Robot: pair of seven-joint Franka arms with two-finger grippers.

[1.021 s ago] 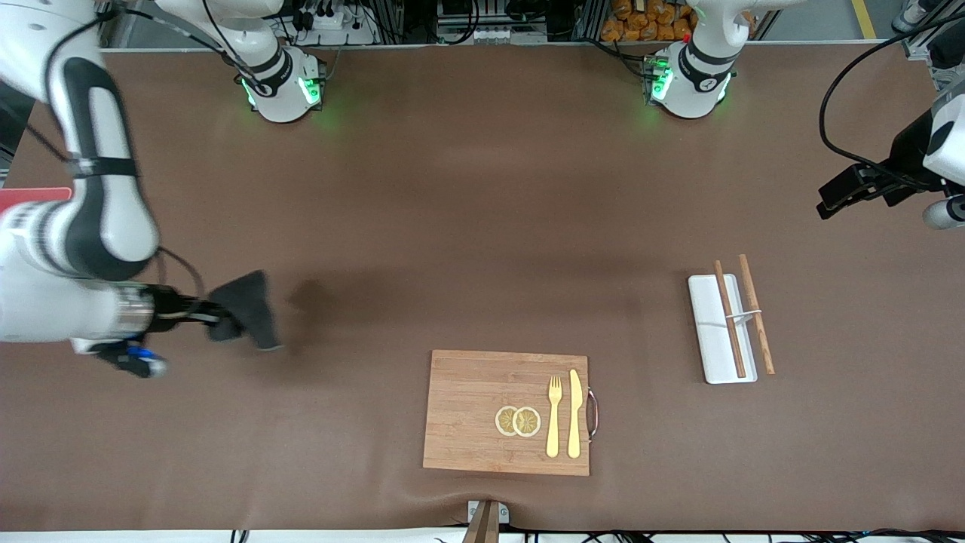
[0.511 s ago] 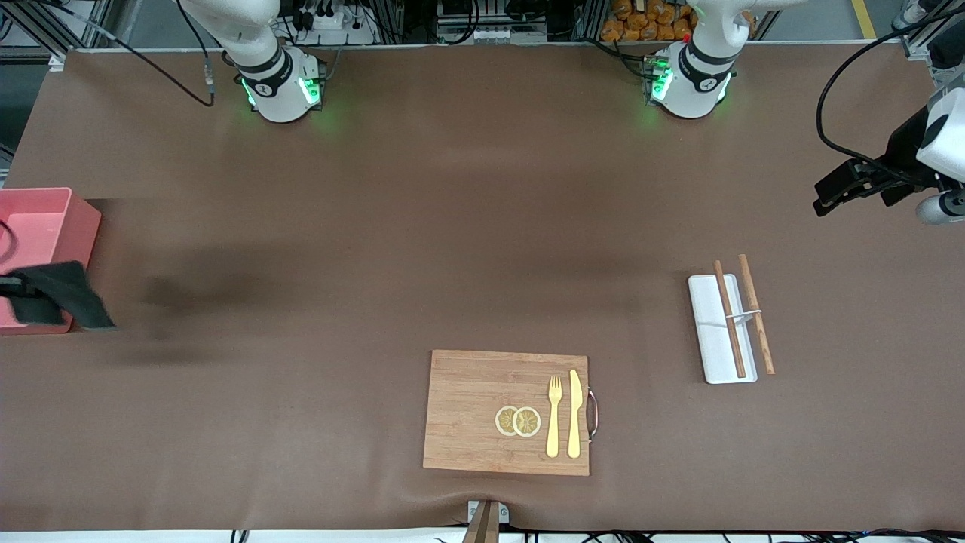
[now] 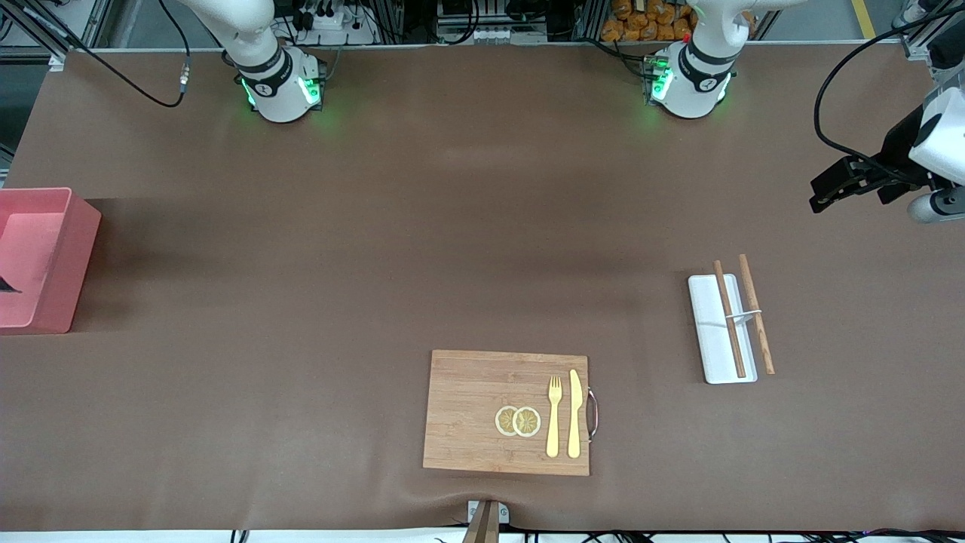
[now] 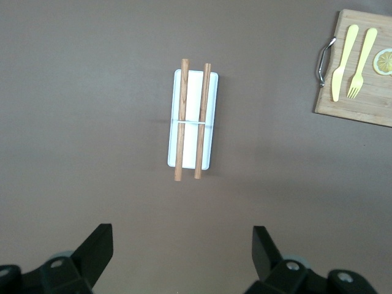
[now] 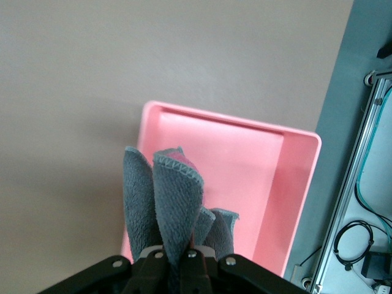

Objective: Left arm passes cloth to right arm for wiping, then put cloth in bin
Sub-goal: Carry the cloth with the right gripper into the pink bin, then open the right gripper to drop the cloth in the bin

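The last step is in hand: the right gripper [image 5: 177,260], clamped on the cloth [image 5: 171,202], hangs over the bin [image 3: 53,256] at the table's nine o'clock edge. The bin looks empty, so letting go comes next. At three o'clock the left gripper [image 4: 182,260] waits, spread wide.

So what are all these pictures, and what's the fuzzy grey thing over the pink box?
Two robot arms work at a brown table. One picture looks down from a high camera; the other two come from little cameras on each arm's wrist. The fuzzy thing is a cloth. The right gripper pinches it with shut jaws over the pink bin at its end of the table. The left gripper waits with open jaws, high over a white tray with two wooden sticks. Nearer the high camera lies a cutting board with a fork, knife and lemon slices.
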